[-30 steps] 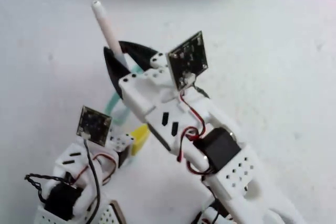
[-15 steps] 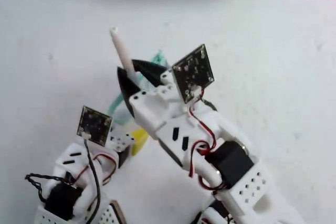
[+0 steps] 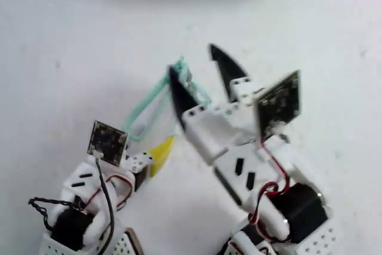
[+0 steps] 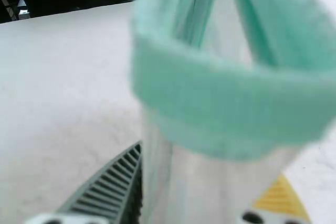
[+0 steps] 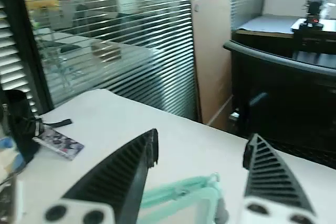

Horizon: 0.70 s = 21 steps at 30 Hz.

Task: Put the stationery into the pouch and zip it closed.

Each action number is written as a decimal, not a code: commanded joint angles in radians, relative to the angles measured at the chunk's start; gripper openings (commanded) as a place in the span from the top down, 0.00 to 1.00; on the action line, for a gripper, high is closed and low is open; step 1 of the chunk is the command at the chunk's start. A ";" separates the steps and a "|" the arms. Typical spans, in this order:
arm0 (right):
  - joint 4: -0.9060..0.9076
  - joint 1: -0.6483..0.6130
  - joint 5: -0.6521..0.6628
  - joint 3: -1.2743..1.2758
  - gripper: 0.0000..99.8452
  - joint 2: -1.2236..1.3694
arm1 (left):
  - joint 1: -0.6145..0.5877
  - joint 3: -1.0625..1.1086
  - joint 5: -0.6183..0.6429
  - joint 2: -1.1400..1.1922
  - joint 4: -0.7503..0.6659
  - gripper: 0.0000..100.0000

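L gripper (image 4: 210,161) is pinching the pouch (image 3: 152,94) wall at its near end, mouth gaping, the rest held up off the table (image 3: 71,46). R gripper (image 3: 191,59) is spread wide, 1 jaw right over the pouch's far end, the other just beside it. Can't tell what's inside the pouch tbh. Risk imo: the zip pull (image 5: 219,212) is tiny. If R grabs the soft rim instead, it'll prob yank the pouch out of L's pinch or crumple the mouth & jam the zip.
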 commanded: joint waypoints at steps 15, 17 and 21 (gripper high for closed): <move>0.323 0.361 0.414 0.092 0.76 -0.008 | 0.005 -0.006 -0.008 -0.001 -0.029 0.74; 0.292 0.360 0.427 0.189 0.76 -0.008 | 0.005 -0.006 -0.008 -0.001 -0.031 0.74; 0.189 0.361 0.436 0.362 0.81 -0.008 | -0.050 -0.005 -0.008 -0.001 -0.060 0.80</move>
